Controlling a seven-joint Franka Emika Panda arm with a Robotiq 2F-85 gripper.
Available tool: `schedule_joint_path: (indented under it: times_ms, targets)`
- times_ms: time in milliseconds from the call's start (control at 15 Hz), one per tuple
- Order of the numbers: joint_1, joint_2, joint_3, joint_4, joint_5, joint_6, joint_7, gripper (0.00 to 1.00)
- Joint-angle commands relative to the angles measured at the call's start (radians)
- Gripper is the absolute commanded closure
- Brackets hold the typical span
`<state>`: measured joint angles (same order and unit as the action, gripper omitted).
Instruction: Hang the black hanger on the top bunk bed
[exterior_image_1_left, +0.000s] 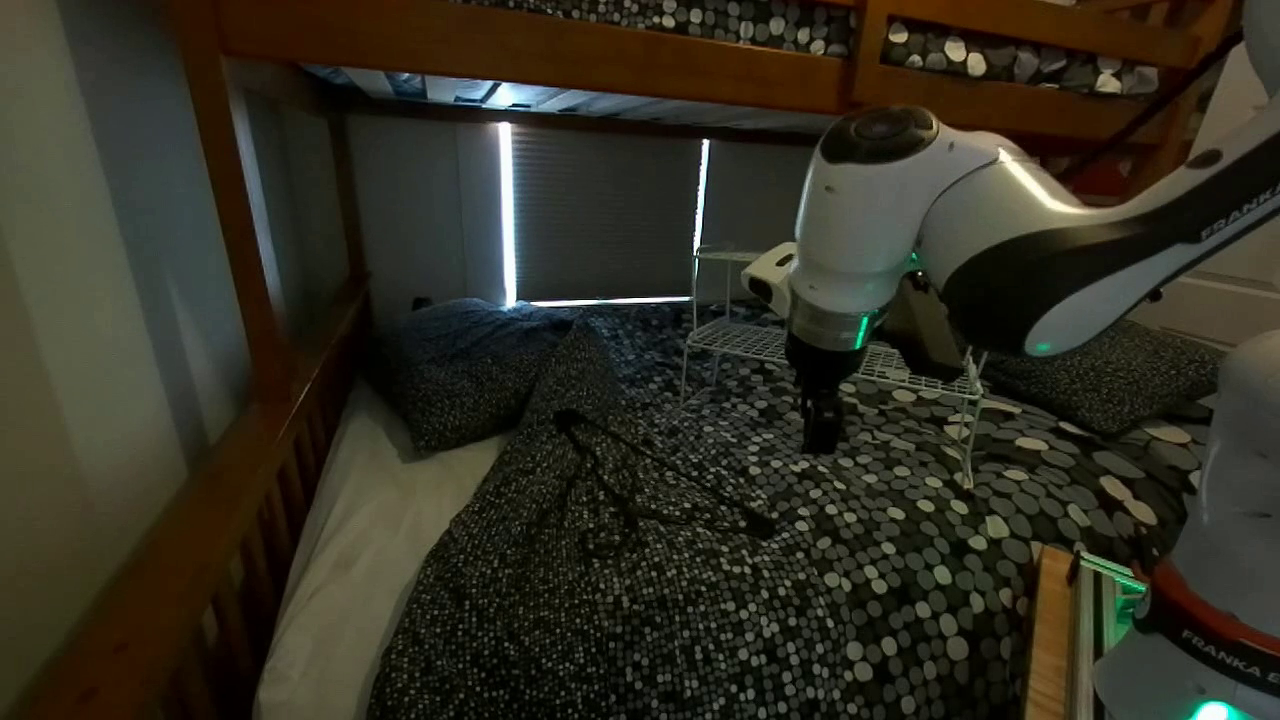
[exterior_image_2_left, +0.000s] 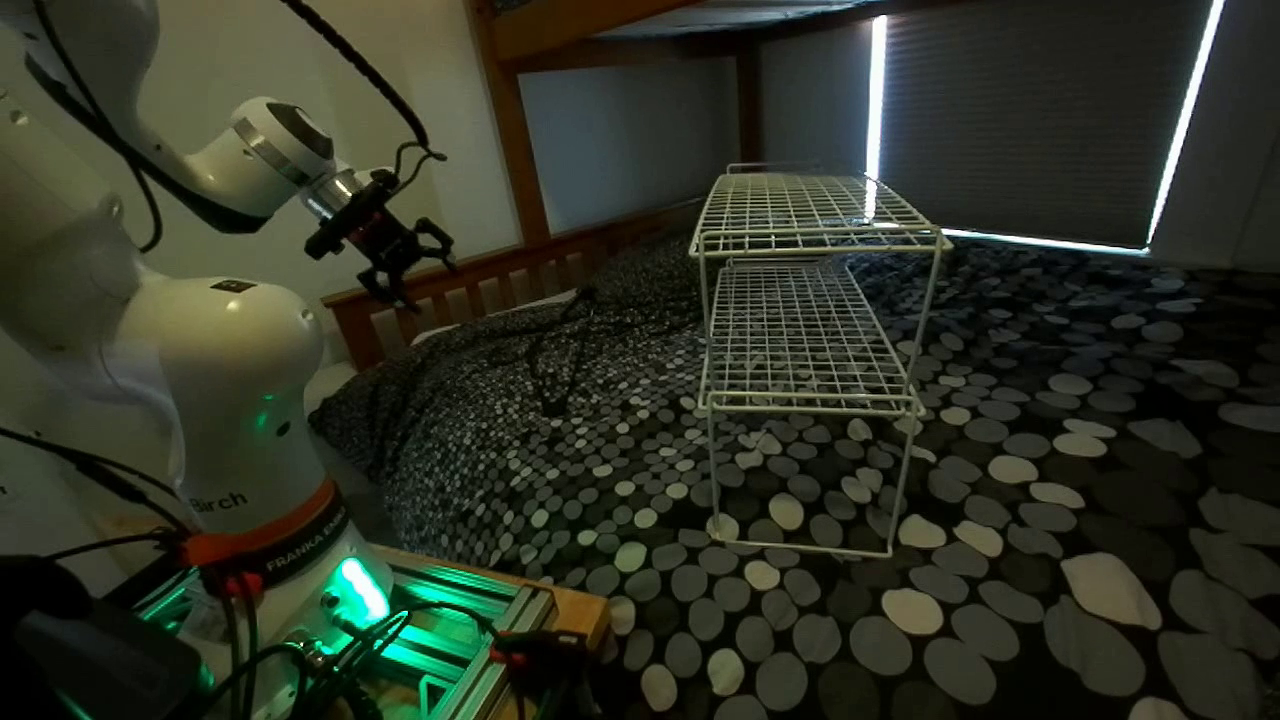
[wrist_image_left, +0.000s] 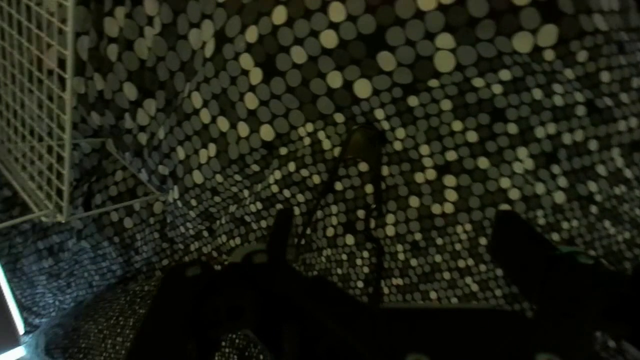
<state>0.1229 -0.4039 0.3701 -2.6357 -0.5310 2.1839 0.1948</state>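
The black hanger lies flat on the speckled blanket of the lower bed, and it shows in both exterior views (exterior_image_1_left: 632, 512) (exterior_image_2_left: 553, 403). One end of it (wrist_image_left: 366, 140) shows in the wrist view, with its dark bars running down between my fingers; the rest is hidden or too dark to tell. My gripper (exterior_image_1_left: 822, 440) (exterior_image_2_left: 428, 283) (wrist_image_left: 392, 215) is open and empty, above the bed and apart from the hanger. In an exterior view it is to the right of the hanger. The top bunk bed's brown wooden rail (exterior_image_1_left: 540, 50) (exterior_image_2_left: 580, 25) runs above the lower bed.
A white wire rack (exterior_image_1_left: 740, 340) (exterior_image_2_left: 820, 215) (wrist_image_left: 35, 100) stands on the lower bed near the arm. A dark pillow (exterior_image_1_left: 470, 370) lies at the far left. A wooden post (exterior_image_1_left: 235, 220) and slatted side rail (exterior_image_1_left: 270, 440) bound the bed. The robot base stands on a wooden board (exterior_image_2_left: 580, 610).
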Motion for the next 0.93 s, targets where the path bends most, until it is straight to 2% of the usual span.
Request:
schedule_joint_path:
  times_ms: [0,67,600,867]
  targets:
    - [-0.057,0.02,-0.011,-0.064,-0.277,0.063,0.042,0.0]
    - [-0.002,0.022,-0.04,-0.025,-0.173,0.014,0.022,0.0]
    - [0.01,0.029,-0.059,-0.021,-0.192,0.02,0.027,0.0]
    - [-0.006,0.063,-0.04,-0.119,-0.354,0.076,0.13,0.0]
